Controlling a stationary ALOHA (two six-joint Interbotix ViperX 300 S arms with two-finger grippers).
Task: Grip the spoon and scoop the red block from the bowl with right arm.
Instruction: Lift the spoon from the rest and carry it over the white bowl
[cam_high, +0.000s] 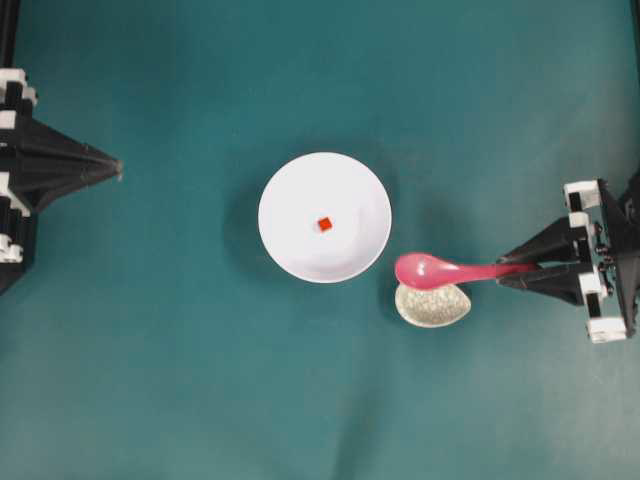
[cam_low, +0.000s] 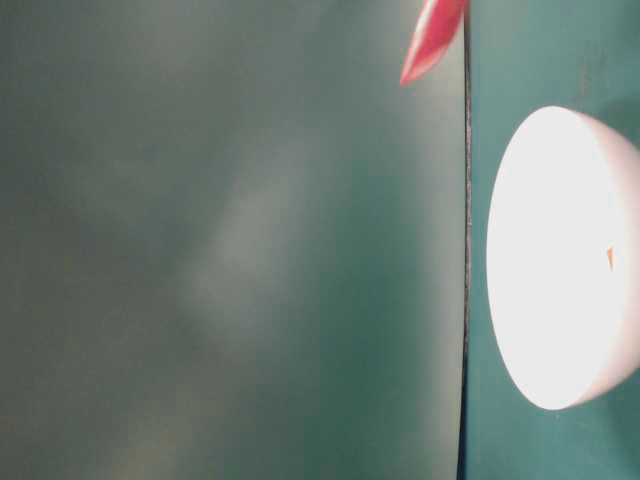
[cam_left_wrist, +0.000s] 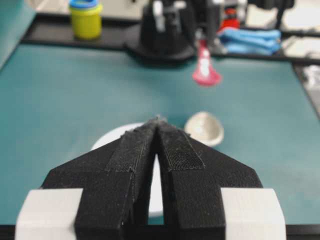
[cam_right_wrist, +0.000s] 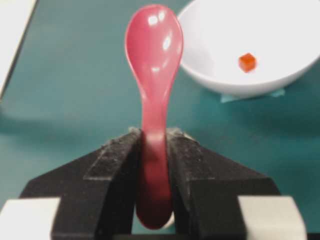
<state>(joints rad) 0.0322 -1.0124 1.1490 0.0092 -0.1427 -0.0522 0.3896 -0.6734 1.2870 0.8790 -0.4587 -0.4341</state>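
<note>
We hold the spoon by its short straight handle in the right gripper, whose jaws are clamped on either side of the handle near its end. In the right wrist view the oval scoop stands clear ahead of the fingertips. We judge the spoon to be light, rigid and glossy, therefore slippery: the handle may pivot or slide between the pads under load at the scoop. A hold nearer the scoop would in our judgement give better control, but the present one looks square and centred.

In the overhead view the spoon lies over the right half of the bench, its scoop above a speckled cream dish and just beside the lower right rim of the bowl. The left wrist view shows the spoon lifted clear of the dish.

The red block rests near the centre of the bowl, untouched. It is tiny against the scoop, probably light and hard, and likely to skid ahead of the spoon's edge on the smooth white surface. We judge the bowl wall to be the best backstop.

The left gripper sits at the left edge of the bench, jaws together and empty, well apart from the bowl.
</note>
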